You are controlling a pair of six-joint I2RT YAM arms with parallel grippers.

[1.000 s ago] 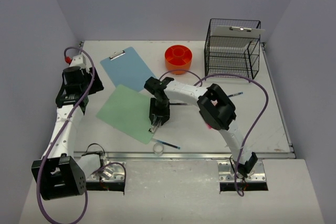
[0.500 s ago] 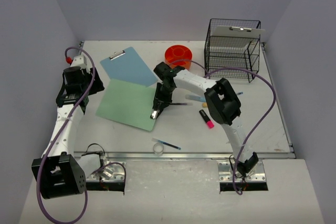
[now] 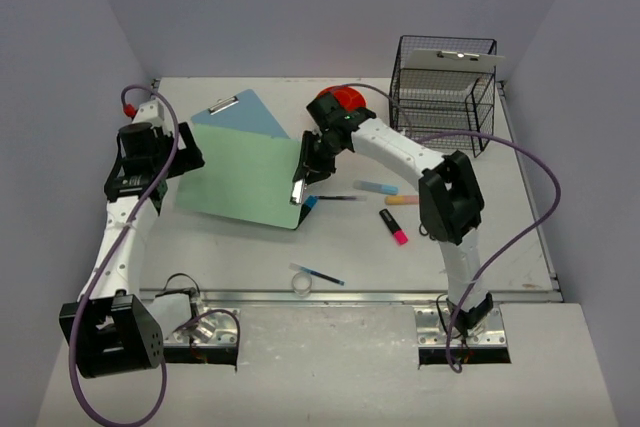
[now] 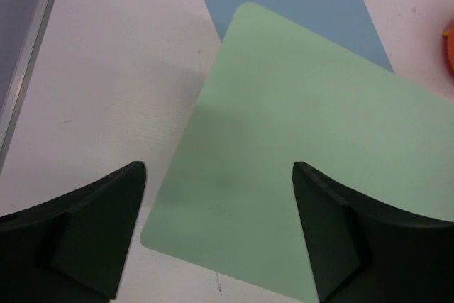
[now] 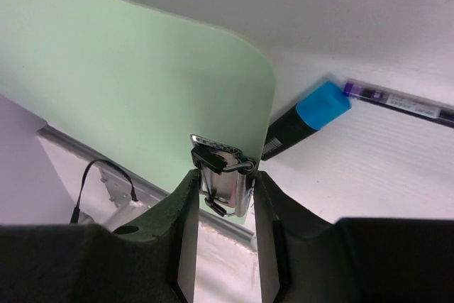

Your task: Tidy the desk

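Lavender walls round three sides, large flat white desk (image 3: pixel 520 237) filling the floor of the cell ahead of both arm bases, metal rail at the near edge. Fixed and rigid, nothing to grab on it; the handling concerns what lies on top.

Item in hand: thin pale-green plastic clipboard (image 3: pixel 245 172), left of centre, far corner overlapping a blue clipboard (image 3: pixel 245 112). Pinched at its silver metal clip by right gripper (image 5: pixel 223 182), fingers narrowed onto the clip. Probably light, fairly stiff with some flex, slick-faced. Clip end the best hold; flat edges likely too thin to pick off the surface.

Left gripper (image 4: pixel 218 172) spread wide, holding nothing, hovering over the green board's left edge.

Containers:
- tiered black wire rack (image 3: pixel 440 97), back right, white board (image 3: pixel 455 55) lying across its top; shelf contents unreadable.
- round orange compartment tray (image 3: pixel 345 100), left of the rack, mostly hidden behind the right arm; contents not visible.

Loose nearby: blue-capped marker (image 5: pixel 305 118), purple pen (image 5: pixel 404 101), pink highlighter (image 3: pixel 393 226).
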